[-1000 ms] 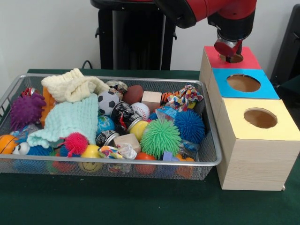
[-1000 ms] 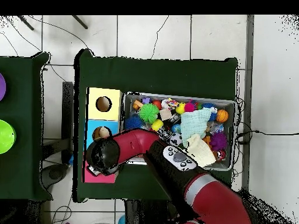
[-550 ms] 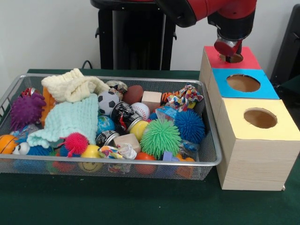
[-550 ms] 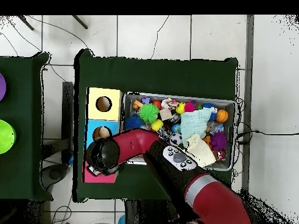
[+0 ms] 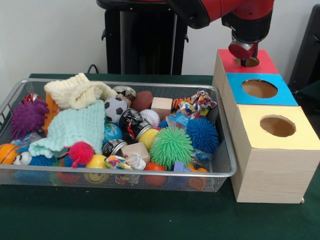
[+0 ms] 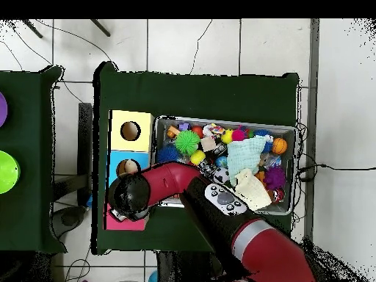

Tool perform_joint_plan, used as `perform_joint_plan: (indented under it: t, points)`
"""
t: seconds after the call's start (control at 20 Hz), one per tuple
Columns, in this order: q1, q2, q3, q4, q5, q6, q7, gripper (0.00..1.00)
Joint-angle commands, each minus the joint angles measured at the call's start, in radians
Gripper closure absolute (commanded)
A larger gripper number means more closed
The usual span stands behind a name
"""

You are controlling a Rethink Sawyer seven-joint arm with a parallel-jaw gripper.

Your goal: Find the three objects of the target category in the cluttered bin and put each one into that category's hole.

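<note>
My gripper (image 5: 245,61) sits right at the round hole (image 5: 247,62) in the red-topped box (image 5: 262,63), the farthest of three wooden boxes in a row just beside the wire bin (image 5: 226,167). Its tip dips to the hole's rim, and I cannot tell whether it is open or closed, or whether it carries anything; the wrist housing hides it from above as well. Which category the red hole stands for I cannot read from here, so the remaining targets could be any of the bin's contents.

My judgement is that I am at a drop over this hole. The risk is that a piece released off-centre catches on the rim and rolls off the smooth painted top onto the green worktop (image 5: 150,215). Lifting carelessly could also knock the box against its blue-topped neighbour (image 5: 284,95).

The boxes are pale wood with flat coloured lids; the yellow-topped one (image 5: 250,125) stands nearest the camera. The bin is fine metal mesh, heaped. Soft, springy things dominate: a green spiky ball (image 5: 171,146), a blue spiky ball (image 5: 202,134), a purple one (image 5: 27,117). Knitted cloths, cream (image 5: 75,92) and mint (image 5: 70,127), drape over others and could hide targets. A small soccer ball (image 5: 115,108) and plain wooden blocks (image 5: 161,105) look hard and smooth.
</note>
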Motion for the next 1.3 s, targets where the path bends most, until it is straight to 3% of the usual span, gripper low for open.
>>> perform_joint_plan:
  t: [0.05, 0.75, 1.05, 1.3]
  points:
    - [0.000, -0.016, -0.035, -0.115, -0.053, 0.114, -0.026, 0.00]
    - [-0.023, -0.105, 0.012, -0.104, 0.007, 0.215, -0.031, 0.00]
    - [-0.023, -0.129, 0.001, -0.105, -0.031, 0.221, -0.043, 0.00]
    - [0.002, -0.127, -0.059, -0.161, -0.123, 0.188, -0.023, 0.00]
